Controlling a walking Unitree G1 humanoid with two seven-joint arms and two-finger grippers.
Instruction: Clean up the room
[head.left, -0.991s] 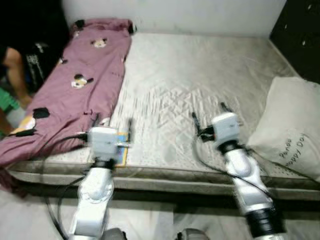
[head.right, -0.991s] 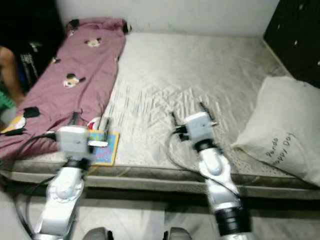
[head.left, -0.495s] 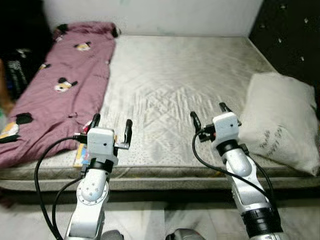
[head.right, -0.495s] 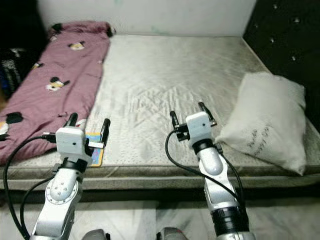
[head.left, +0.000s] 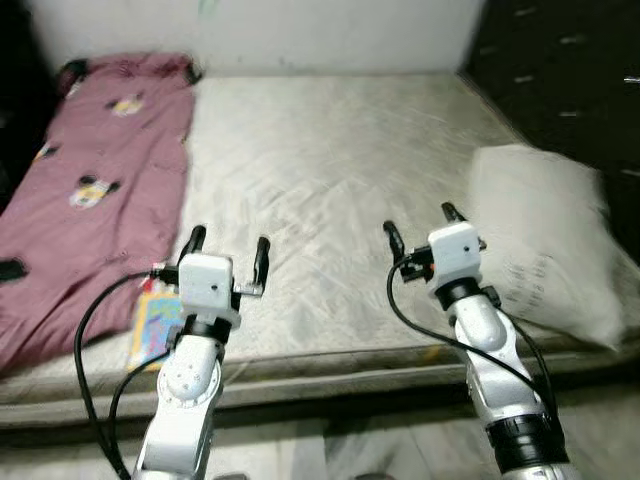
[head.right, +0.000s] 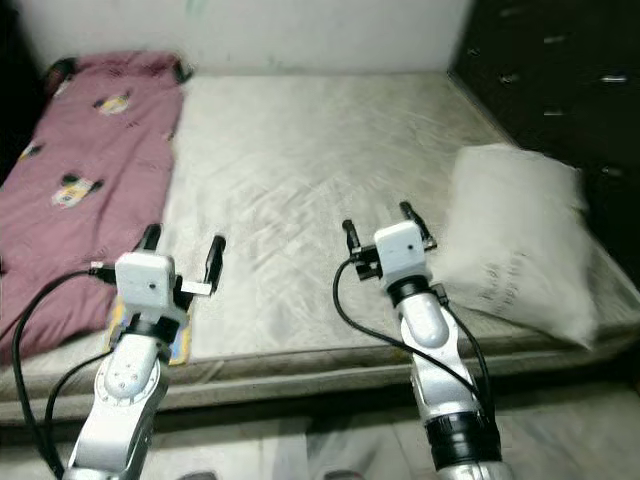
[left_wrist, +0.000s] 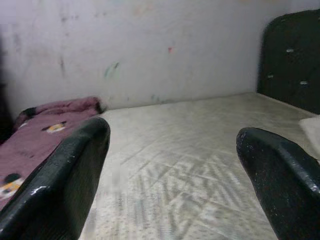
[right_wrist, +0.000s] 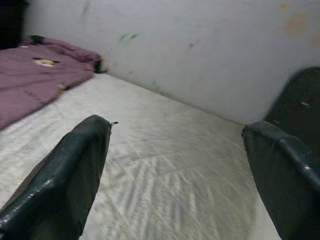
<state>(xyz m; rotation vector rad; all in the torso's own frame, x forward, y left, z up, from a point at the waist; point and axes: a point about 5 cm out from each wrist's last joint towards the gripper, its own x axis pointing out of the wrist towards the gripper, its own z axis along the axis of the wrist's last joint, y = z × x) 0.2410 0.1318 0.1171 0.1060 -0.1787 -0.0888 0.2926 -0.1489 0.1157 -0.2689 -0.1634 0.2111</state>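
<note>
Above the near edge of the bed, both grippers are held up over the mattress with their black fingers spread wide apart and nothing between them. The left gripper (head.left: 227, 245) hangs over the near left part of the mattress (head.left: 330, 170), close to the blanket's edge; the right gripper (head.left: 420, 223) hangs over the near right part, just beside the pillow. In the left wrist view its fingers (left_wrist: 65, 170) frame the bare quilted surface and the far wall; the right wrist view shows the same surface between its fingers (right_wrist: 75, 170).

Just below and to the left of the left gripper lies a thin, flat book (head.left: 155, 320) with a bright cover in blue, yellow and orange. It rests on the mattress at the near left edge, partly hidden by the left arm and its black cable, and it touches or sits just beside the blanket's hem; which of the two cannot be told.

The purple blanket (head.left: 75, 210), printed with small cartoon faces, runs along the whole left side of the bed, from the wall to the near edge. A pale grey pillow (head.left: 545, 240) with dark lettering lies at the right side, tilted against a dark tufted headboard (head.left: 570, 80). A white wall (head.left: 260, 35), faintly marked, stands behind the bed.
</note>
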